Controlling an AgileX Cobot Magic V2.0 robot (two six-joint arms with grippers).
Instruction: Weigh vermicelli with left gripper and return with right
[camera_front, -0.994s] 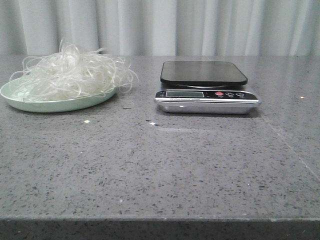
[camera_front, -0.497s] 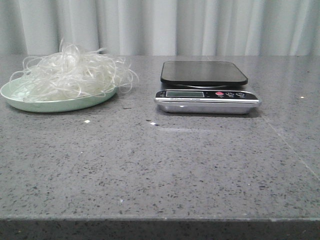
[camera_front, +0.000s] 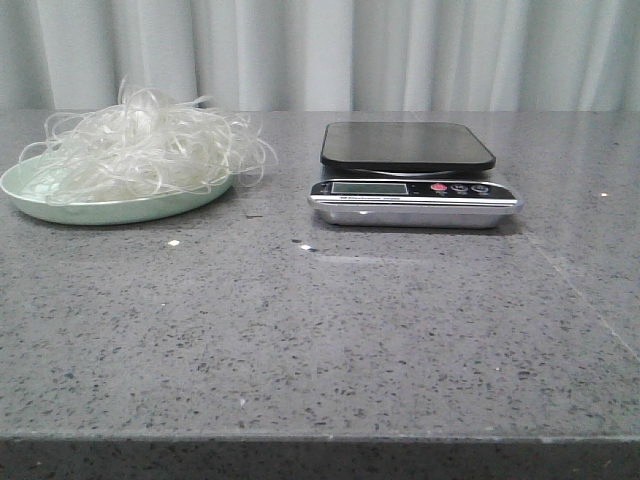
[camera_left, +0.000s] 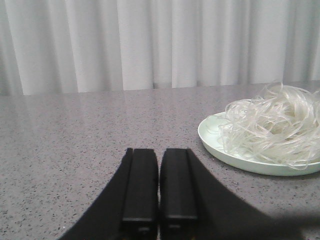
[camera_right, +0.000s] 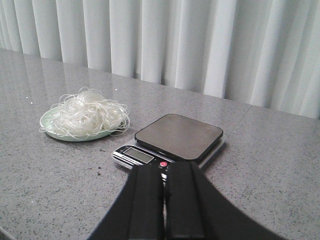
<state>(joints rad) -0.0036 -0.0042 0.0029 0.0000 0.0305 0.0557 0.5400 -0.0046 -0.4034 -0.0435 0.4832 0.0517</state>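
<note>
Plainly, the vermicelli (camera_front: 145, 140) is a loose, airy tangle of thin translucent strands, and I judge it very light, springy and soft rather than stiff. It should compress a good deal under a pinch, and stray loops may snag, trail or drop off when lifted. Some strands already hang over the plate (camera_front: 60, 208) rim at about 3 o'clock of the heap. The best hold looks to be deep into the dense middle of the pile, from above, so that many strands are caught at once; a grab at the fringe would likely pull out only a few threads.

The vermicelli sits heaped on the pale green plate, at roughly 10 o'clock on the worktop (camera_front: 320, 330) in the front view, well apart from the scale (camera_front: 410, 172), which stands at about 1 o'clock. The plate holds nothing else that I can see. The scale's dark platform is bare, and its display is too small to read.

The left end effector (camera_left: 159, 195) has its fingers together with only a thin slit between them, holding nothing, near the plate but not touching it. The right end effector (camera_right: 165, 200) is likewise closed and empty, hanging near the front of the scale.
</note>
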